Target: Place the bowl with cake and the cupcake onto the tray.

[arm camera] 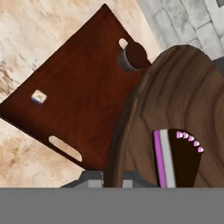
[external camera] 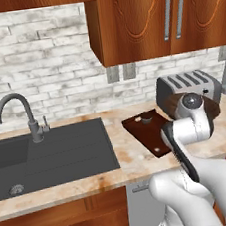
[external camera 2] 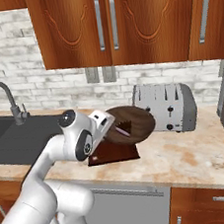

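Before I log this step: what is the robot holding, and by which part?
The bowl with cake, tilted above the tray; the fingers pinch its rim.

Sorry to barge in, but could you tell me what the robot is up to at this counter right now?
The arm's gripper is shut on the rim of the bowl with cake, holding it tilted in the air above the tray. The cake piece is inside the bowl. The cupcake already sits on the tray near its far end. The tray lies on the counter between the sink and the toaster.
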